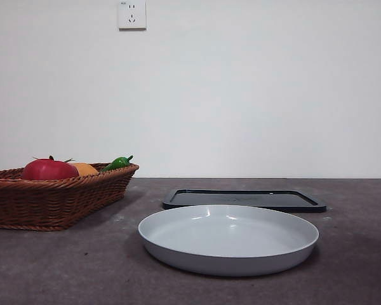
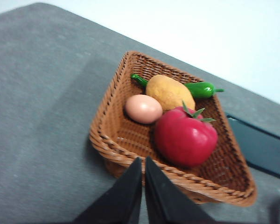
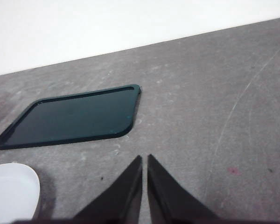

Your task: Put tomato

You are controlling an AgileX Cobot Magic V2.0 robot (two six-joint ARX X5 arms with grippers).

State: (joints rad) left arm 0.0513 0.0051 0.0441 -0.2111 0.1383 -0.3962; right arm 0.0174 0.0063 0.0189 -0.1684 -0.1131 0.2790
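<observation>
The glossy red tomato (image 2: 185,137) with its green stem lies in a brown wicker basket (image 2: 130,140); in the front view the tomato (image 1: 49,169) shows above the rim of the basket (image 1: 51,203) at the left. My left gripper (image 2: 143,161) hovers above the basket's near rim, shut and holding nothing. My right gripper (image 3: 144,158) is shut too, over bare table near the black tray (image 3: 70,116). Neither arm shows in the front view.
Sharing the basket are an orange round fruit (image 2: 170,92), a pale egg (image 2: 143,108) and a green pepper (image 2: 203,89). A white plate (image 1: 228,238) sits centre front, with the black tray (image 1: 244,199) behind it.
</observation>
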